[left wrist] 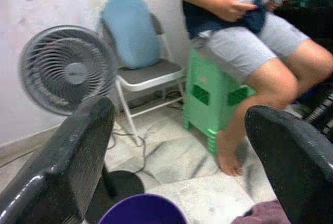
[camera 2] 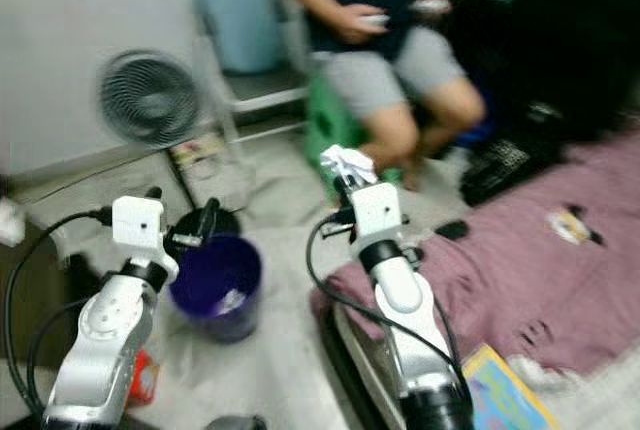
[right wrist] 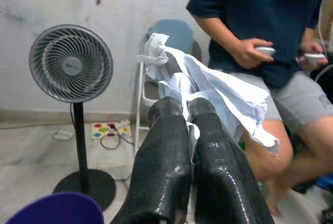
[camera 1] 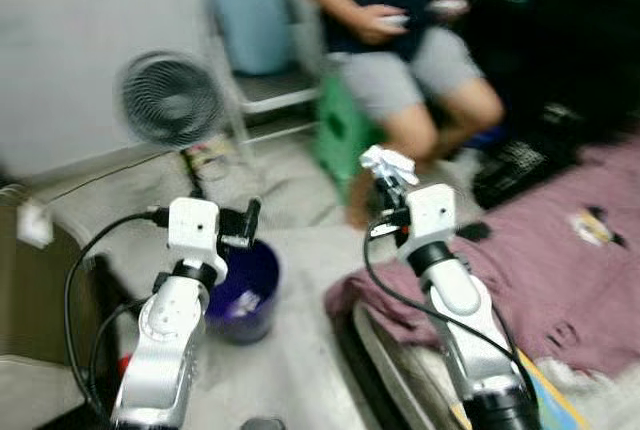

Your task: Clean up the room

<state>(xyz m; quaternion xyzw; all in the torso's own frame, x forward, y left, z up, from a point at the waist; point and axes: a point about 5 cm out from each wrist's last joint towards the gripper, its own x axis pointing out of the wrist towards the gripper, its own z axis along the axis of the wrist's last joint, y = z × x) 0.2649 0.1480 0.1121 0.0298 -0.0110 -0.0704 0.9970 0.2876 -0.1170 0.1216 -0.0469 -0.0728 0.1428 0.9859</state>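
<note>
Above the floor at 12 o'clock: crumpled white paper (right wrist: 208,86) pinched in the closed right claw (camera 1: 388,182).

Needs carrying toward 9 o'clock, over the purple bin (camera 2: 215,285), releasing only once centred above the rim. Left claw (left wrist: 182,151) spread wide, holding nothing, hovering by the bin. Pale marble floor (left wrist: 177,156), maroon blanket (camera 1: 540,270) on a mattress at 3 o'clock, fan (camera 1: 170,98) and seated person (right wrist: 260,31) beyond.

Crumpled white paper (right wrist: 208,86) pinched in raised right gripper (right wrist: 188,110), purple bin (camera 1: 243,290) on floor nearby
</note>
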